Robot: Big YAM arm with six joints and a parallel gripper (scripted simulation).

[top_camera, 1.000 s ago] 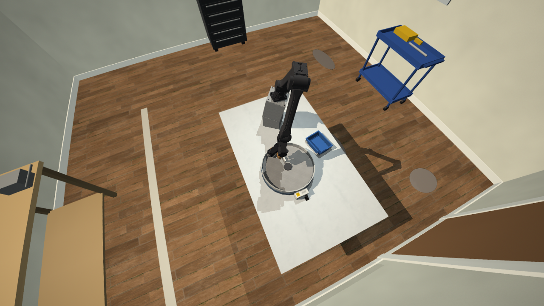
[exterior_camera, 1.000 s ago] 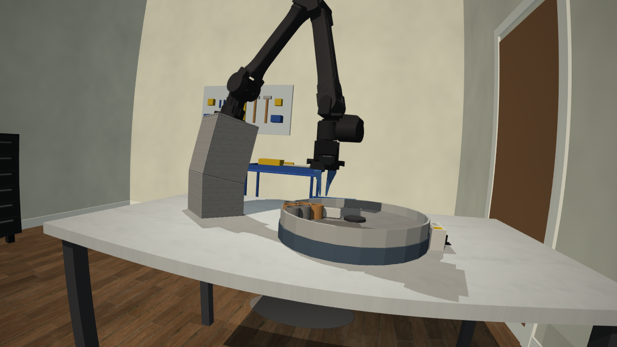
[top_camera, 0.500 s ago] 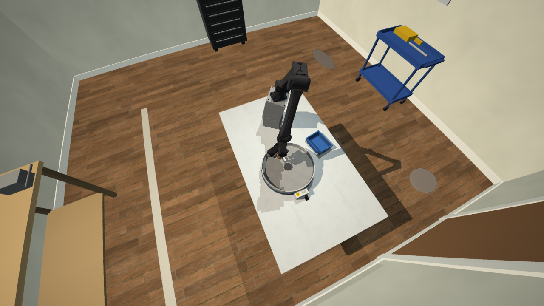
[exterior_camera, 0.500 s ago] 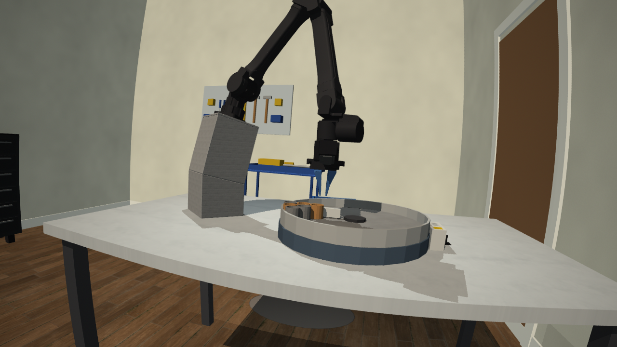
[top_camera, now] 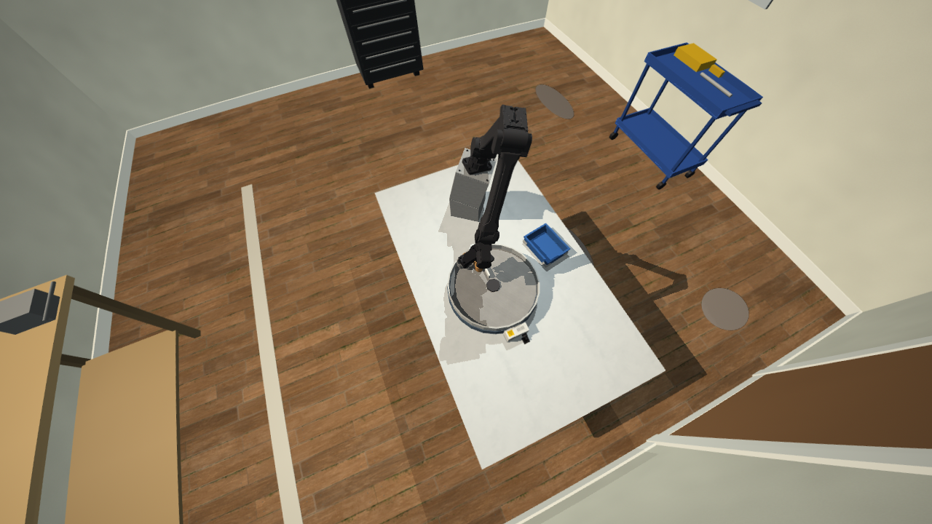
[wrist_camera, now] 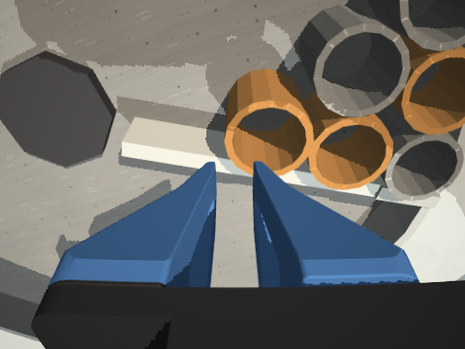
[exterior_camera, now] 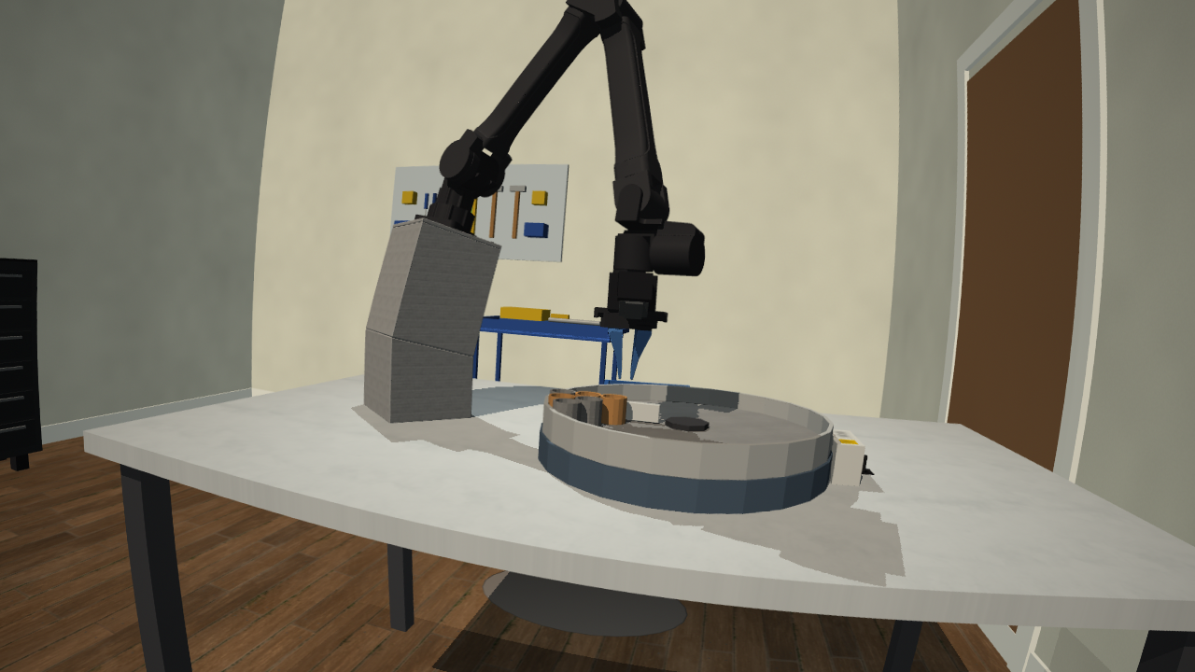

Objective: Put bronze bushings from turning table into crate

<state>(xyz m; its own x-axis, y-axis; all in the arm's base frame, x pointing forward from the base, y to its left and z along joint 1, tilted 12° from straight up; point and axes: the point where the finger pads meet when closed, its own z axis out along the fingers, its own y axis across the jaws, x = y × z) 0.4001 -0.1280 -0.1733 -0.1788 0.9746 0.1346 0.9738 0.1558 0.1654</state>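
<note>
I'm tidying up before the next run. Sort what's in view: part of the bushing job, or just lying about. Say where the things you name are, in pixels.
Part of the job:
- bronze bushings (wrist_camera: 252, 92) (exterior_camera: 614, 409)
- steel bushings (wrist_camera: 310, 48) (exterior_camera: 589, 409)
- turning table (top_camera: 493, 325) (exterior_camera: 684, 459)
- crate (top_camera: 546, 243)
- arm's fingers (exterior_camera: 628, 377)

Just about:
- blue cart (top_camera: 661, 140)
- yellow boxes (top_camera: 694, 57) on it
- black drawer cabinet (top_camera: 389, 38)
- wall tool board (exterior_camera: 547, 247)

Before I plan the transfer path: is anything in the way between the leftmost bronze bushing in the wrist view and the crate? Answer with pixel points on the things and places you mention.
Yes, low down: the turning table's raised rim (top_camera: 538, 287) (exterior_camera: 752, 461) stands between that bushing (wrist_camera: 269, 138) and the crate (top_camera: 546, 243). Above it, nothing visible.
</note>
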